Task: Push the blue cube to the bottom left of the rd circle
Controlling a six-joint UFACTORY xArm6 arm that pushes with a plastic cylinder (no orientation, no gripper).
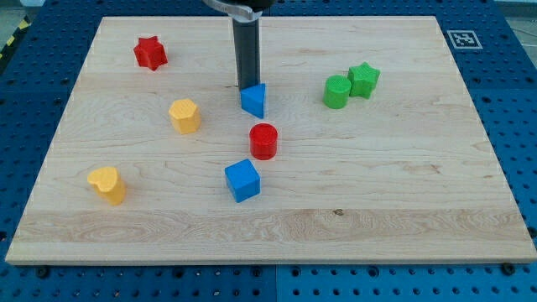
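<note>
The blue cube (242, 180) lies on the wooden board just below and to the left of the red circle (263, 141), close to it with a small gap. My tip (247, 87) stands above both, right at the top left edge of a blue triangular block (254, 100), apparently touching it. The tip is well above the blue cube, with the red circle between them.
A red star (150, 53) sits at the upper left. A yellow block (185, 116) lies left of centre and a yellow heart-like block (108, 184) at lower left. A green cylinder (336, 91) and green star (364, 80) touch at the upper right. The board's edge (268, 260) runs along the bottom.
</note>
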